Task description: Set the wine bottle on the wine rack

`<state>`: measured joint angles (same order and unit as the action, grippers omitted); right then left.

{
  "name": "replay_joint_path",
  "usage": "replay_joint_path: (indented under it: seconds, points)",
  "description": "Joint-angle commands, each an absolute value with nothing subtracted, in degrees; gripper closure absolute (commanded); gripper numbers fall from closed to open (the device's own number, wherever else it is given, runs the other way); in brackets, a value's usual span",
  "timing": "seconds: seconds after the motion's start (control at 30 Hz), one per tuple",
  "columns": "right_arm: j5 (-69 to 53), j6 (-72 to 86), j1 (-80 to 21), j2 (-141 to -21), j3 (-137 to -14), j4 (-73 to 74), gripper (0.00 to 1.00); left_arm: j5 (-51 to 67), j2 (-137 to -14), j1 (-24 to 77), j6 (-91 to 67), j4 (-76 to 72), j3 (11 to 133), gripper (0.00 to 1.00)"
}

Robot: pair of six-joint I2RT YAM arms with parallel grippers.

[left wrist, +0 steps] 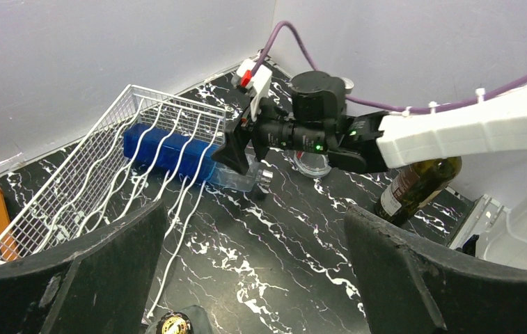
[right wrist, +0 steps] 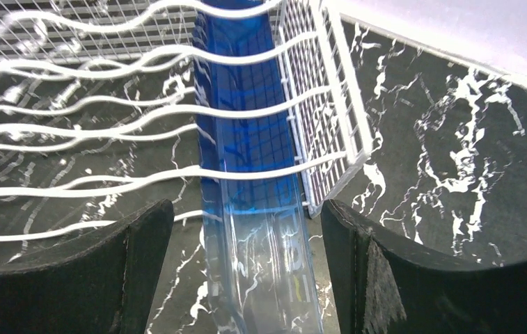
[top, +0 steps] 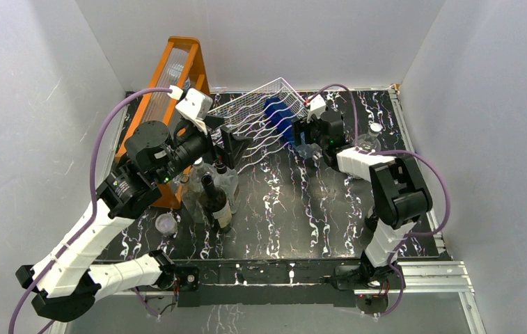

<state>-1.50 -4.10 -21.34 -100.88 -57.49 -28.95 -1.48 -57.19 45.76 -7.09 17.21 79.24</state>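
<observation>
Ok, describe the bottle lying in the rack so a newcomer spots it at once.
Find the white wire rack at the table's far middle. One bottle lies along its right side, neck poking out the open front. It alone is blue; the other bottles, dark or clear, stand outside the rack.

A blue translucent square-sided bottle (right wrist: 246,139) lies lengthwise along the right side of a white wire rack (right wrist: 323,90), with wavy wires crossing it and its clear end nearest the camera. The right gripper (right wrist: 246,205) has its black fingers spread either side of that end, with a gap at the left one. A black white-veined tabletop (right wrist: 455,139) lies beneath.
</observation>
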Motion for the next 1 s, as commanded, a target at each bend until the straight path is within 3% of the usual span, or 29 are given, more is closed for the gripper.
replay_joint_path:
  seconds: [0.0, 0.17, 0.57, 0.77, 0.87, 0.97]
  points:
    - [-1.32, -1.74, -21.04, -92.41, -57.1, -28.06, 0.13, -0.83, -55.33, 45.57, -7.0, 17.21, 80.86, 0.03]
    - [-0.68, 0.01, -21.08, -86.39, -58.7, -18.31, 0.13, -1.18, -54.87, 45.56, -6.24, 17.87, 80.9, 0.03]
    - [6.6, 6.07, -21.04, -74.41, -75.88, 20.37, 0.13, -0.66, -54.29, 45.57, -4.92, 20.76, 79.21, 0.02]
    - [-10.85, 6.13, -21.09, -71.59, -79.48, 31.99, 0.15, -0.7, -54.22, 45.53, -3.56, 21.96, 77.84, 0.02]
    - [-21.6, 5.7, -21.53, -69.77, -76.8, 30.67, 0.16, -1.65, -55.84, 45.55, -3.68, 22.08, 79.18, 0.02]
    - [-23.16, 7.69, -25.44, -67.8, -73.18, 25.59, 0.16, -4.4, -57.84, 45.53, -3.63, 21.79, 81.14, 0.02]
